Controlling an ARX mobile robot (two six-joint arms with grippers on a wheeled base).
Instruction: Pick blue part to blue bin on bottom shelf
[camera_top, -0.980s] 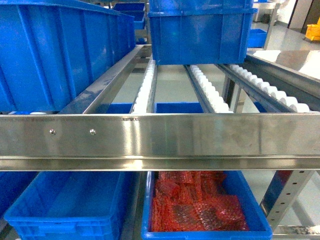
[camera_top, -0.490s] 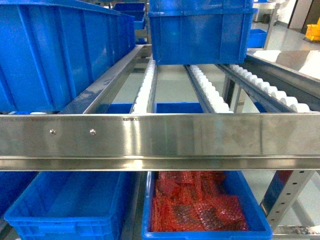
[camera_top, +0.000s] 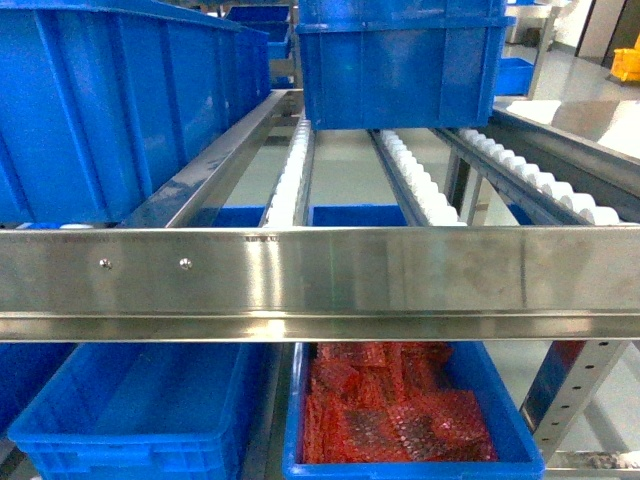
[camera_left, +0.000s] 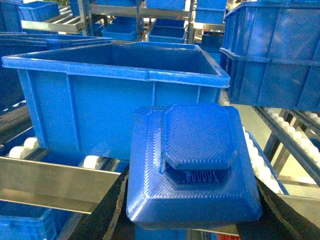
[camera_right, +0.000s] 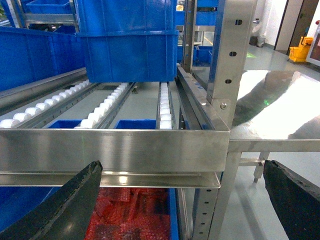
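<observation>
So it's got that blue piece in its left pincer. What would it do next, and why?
Probably lower the left pincer below the steel rail. The blue part is held up at roller-shelf height, in front of an upper blue bin, while the task's bins sit on the bottom shelf; there, the empty blue bin beside the bin of red bags seems the likely target.

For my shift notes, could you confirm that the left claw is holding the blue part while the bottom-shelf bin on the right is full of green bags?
Not quite: the head view shows red bags in that bin, not green. The left claw does hold the blue part.
</observation>
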